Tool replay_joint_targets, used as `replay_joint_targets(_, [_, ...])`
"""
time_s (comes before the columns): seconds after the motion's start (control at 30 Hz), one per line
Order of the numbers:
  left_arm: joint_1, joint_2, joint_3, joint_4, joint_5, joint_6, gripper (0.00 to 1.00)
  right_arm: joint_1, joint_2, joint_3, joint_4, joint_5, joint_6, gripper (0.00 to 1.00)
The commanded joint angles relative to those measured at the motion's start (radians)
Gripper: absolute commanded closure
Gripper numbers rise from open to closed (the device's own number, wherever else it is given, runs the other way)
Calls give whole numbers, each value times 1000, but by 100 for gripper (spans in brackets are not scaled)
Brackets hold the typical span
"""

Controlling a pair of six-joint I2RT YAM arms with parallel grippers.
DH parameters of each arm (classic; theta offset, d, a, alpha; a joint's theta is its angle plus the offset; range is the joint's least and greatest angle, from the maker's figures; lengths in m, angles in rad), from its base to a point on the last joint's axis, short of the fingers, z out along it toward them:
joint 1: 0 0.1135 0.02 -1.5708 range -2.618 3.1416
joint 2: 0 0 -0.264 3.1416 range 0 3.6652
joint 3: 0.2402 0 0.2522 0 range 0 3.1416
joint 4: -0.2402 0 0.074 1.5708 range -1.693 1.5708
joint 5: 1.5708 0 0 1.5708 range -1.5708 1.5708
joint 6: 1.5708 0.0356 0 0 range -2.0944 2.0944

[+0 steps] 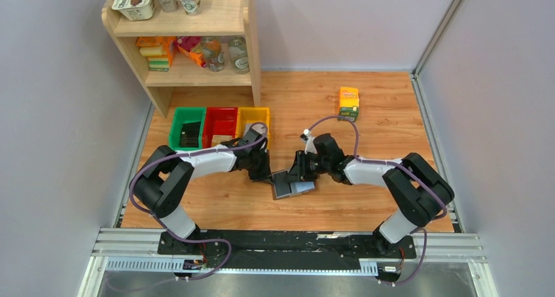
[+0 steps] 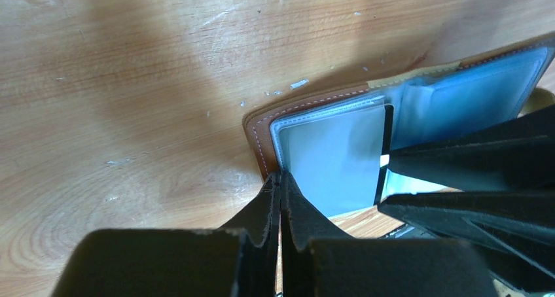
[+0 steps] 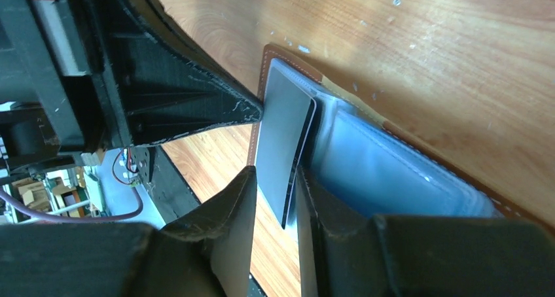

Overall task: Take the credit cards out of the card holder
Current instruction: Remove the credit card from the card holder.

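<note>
Two pincers at open card holder (image 1: 292, 187) — left (image 2: 280, 191) closed on its edge, right (image 3: 275, 179) astride dark card (image 3: 283, 143)

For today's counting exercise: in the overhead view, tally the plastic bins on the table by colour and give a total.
Green bin: 1
Red bin: 1
Yellow bin: 1
Total: 3
</note>
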State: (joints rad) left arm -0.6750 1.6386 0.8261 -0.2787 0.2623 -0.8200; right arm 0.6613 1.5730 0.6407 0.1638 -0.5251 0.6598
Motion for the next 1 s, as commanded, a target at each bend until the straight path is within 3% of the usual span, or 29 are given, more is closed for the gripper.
replay_joint_targets(0.0, [-14,23,2,-31,-61,27,100,4,48,7,146,-75,63,71])
replay_joint_targets(0.23, [-28,35,7,-27,-60,24,100,4,97,13,224,-90,119,75])
replay_joint_targets(0.5, [-28,33,7,-51,-87,36,100,-8,97,-9,229,-101,126,94])
replay_joint_targets(0.77, [-28,49,2,-59,-90,42,100,-94,85,-84,276,-156,116,97])
replay_joint_targets(0.97, [-28,64,4,-57,-87,44,100,-140,90,-114,338,-207,135,94])
